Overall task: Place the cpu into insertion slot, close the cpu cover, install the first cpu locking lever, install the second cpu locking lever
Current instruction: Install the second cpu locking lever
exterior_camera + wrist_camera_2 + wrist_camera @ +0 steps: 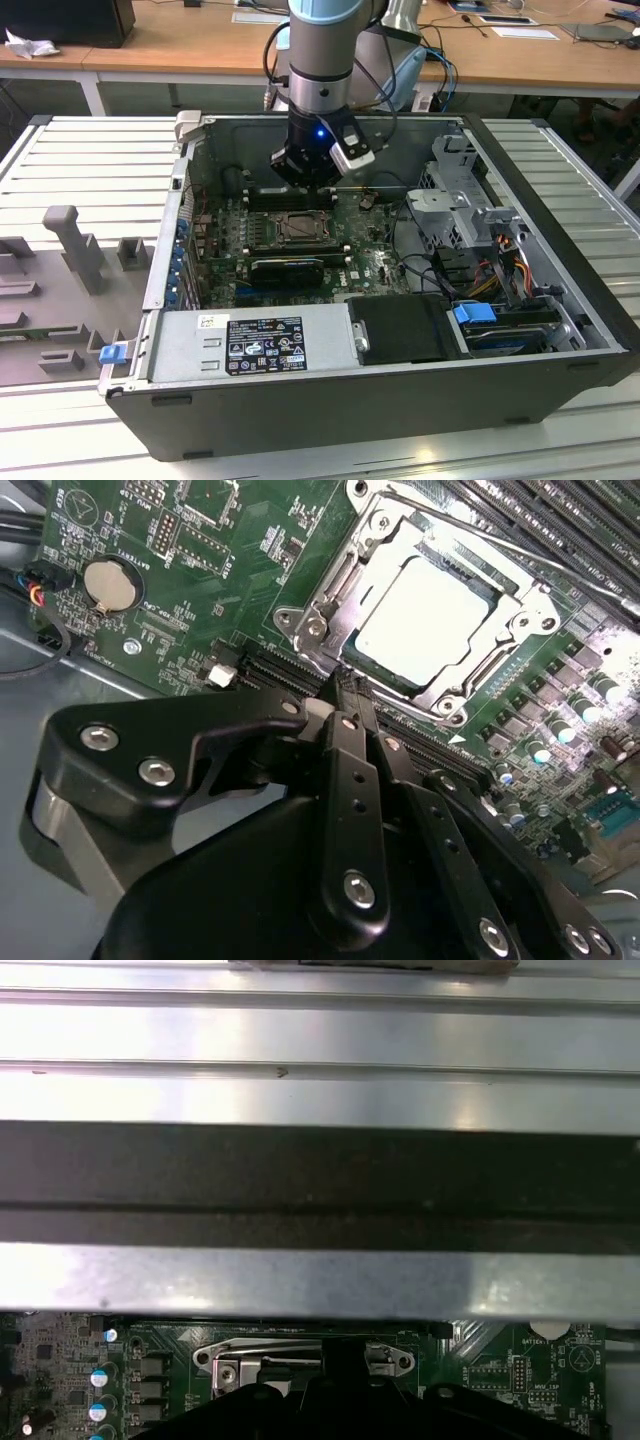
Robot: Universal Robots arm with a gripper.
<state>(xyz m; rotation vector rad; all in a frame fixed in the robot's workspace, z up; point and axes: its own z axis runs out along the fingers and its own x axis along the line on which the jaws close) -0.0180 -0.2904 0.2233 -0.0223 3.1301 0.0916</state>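
1. Hovering inside the open computer case (pixel 560 300), the gripper (pixel 305 180) hangs from the arm above the motherboard (pixel 370 265), near the case's far wall in the exterior view.
2. Jaw state: in the second wrist view the gripper's (pixel 350 695) black fingers (pixel 352 742) run together to a narrow tip with no gap visible and nothing between them; they appear closed and empty.
3. The cpu (pixel 432 615) lies flat in the insertion slot (pixel 318 598), its pale metal face showing bright and square.
4. The cpu cover (pixel 500 605) lies down over the chip, its silver frame surrounding the face on all visible sides.
5. A thin metal locking lever (pixel 520 552) runs along one side of the socket beside the long black memory slots (pixel 590 520); whether it is latched cannot be told.
6. The fingertip stands just off the socket's near corner, beside a long black card slot (pixel 285 670); contact with the board cannot be told.
7. A round coin battery (pixel 108 585) sits on the board, well apart from the socket.
8. In the first wrist view the socket's silver frame (pixel 300 1358) shows below the case's grey metal wall (pixel 320 1280).
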